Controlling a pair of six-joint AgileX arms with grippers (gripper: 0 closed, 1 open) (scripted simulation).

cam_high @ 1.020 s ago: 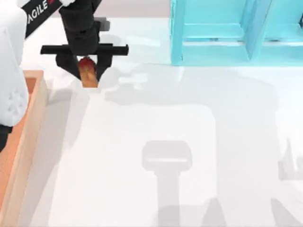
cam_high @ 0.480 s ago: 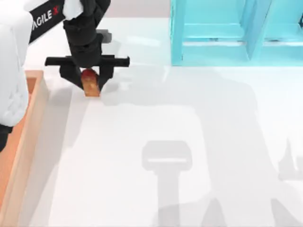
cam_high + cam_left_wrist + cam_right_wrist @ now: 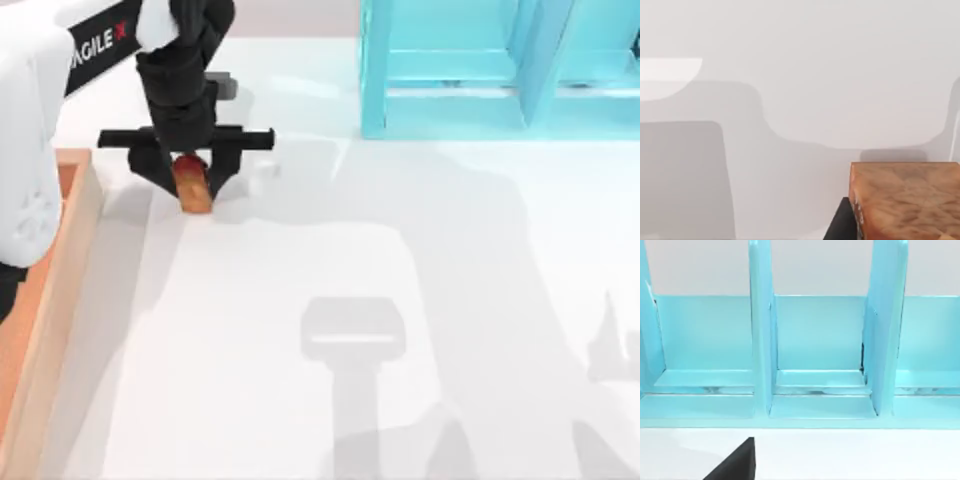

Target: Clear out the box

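Note:
The box [image 3: 72,230], a shallow wooden tray with pale rims and an orange-brown floor, lies along the table's left edge in the top view. Just right of its far corner, my left gripper [image 3: 191,183] is shut on a small brown wooden block with a red top [image 3: 193,187], held over the white table. The left wrist view shows that block [image 3: 905,200] close up beside a black finger [image 3: 842,222]. A black finger [image 3: 735,465] of my right gripper sits at the edge of the right wrist view.
A turquoise shelf-like frame [image 3: 500,70] stands at the far right of the table; its compartments [image 3: 817,345] face the right wrist camera. White tabletop [image 3: 350,260] stretches between the box and the frame, crossed by arm shadows.
My left gripper, still holding the block, has drifted slightly right and toward the near side of the table. Nothing else has moved.

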